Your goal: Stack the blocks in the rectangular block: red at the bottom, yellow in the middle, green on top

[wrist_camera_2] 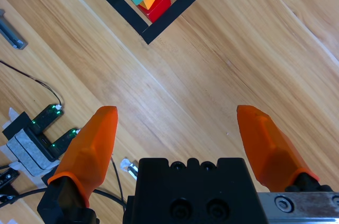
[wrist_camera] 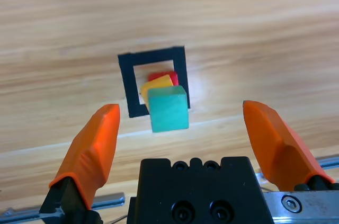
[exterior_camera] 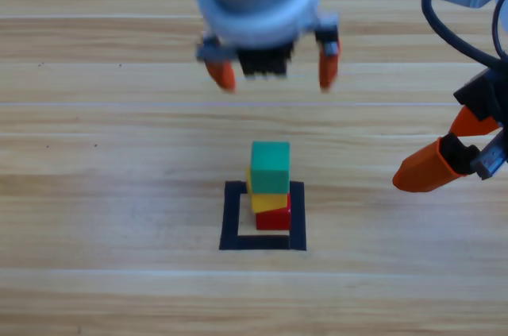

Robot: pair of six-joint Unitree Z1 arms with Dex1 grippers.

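Stack of three cubes stands on the wooden bench (exterior_camera: pixel 95 193), inside the black tape square (exterior_camera: pixel 232 217). Red cube (exterior_camera: pixel 275 218) at the bottom, on the bare wood and toward the square's right side. Yellow cube (exterior_camera: pixel 264 201) on top of it, shifted a little left and turned slightly, so its edges do not line up with the red. Green cube (exterior_camera: pixel 270 167) on top of the yellow, upright.

Left tool (exterior_camera: pixel 271 72) hangs above the bench beyond the stack, well clear of it — jaws apart, nothing between them. Its wrist view looks down on the green cube's top face, with slivers of yellow and red showing behind it inside the tape outline.

Right tool (exterior_camera: pixel 441 163) sits off at the right edge of the high view, apart from the stack, jaws apart and empty. Its wrist view shows the stack far off at the top of the picture; at lower left of that view, a small black device with green lights (wrist_camera_2: pixel 37 134) and thin cables.

No writing, brand or label readable on any cube, tool or the tape
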